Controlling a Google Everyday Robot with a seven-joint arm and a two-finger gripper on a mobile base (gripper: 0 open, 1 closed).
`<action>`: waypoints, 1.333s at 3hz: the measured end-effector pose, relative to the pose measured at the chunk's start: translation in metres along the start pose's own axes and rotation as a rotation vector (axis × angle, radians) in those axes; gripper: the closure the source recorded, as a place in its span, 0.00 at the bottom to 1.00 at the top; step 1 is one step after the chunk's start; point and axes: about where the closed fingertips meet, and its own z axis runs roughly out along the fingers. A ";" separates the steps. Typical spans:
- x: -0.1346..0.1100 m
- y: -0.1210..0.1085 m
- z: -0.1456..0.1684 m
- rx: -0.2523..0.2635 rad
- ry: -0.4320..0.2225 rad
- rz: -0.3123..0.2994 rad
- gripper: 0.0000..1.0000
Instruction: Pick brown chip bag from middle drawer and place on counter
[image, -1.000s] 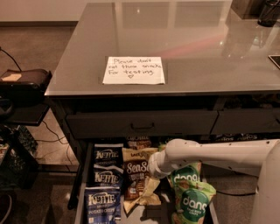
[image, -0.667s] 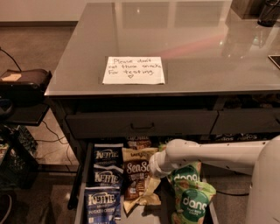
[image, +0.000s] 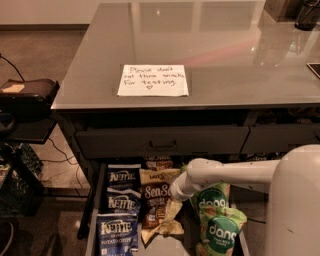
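Observation:
The brown chip bag, with white "Sea Salt" lettering, lies in the middle row of the open middle drawer. My white arm reaches in from the right, low over the drawer. My gripper is at the bag's right edge, over its lower part, and seems to touch it. The bag rests in the drawer among other bags. The grey counter above bears the white handwritten note.
Blue Kettle bags fill the drawer's left row. Green dang bags lie in the right row under my arm. A shut drawer front with a dark handle hangs just above. A black stand and cables are at the left.

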 end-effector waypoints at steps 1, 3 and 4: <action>0.005 0.000 0.015 -0.024 0.002 0.002 0.00; 0.005 0.000 0.010 -0.027 0.002 0.004 0.50; 0.003 -0.001 0.004 -0.027 0.002 0.004 0.73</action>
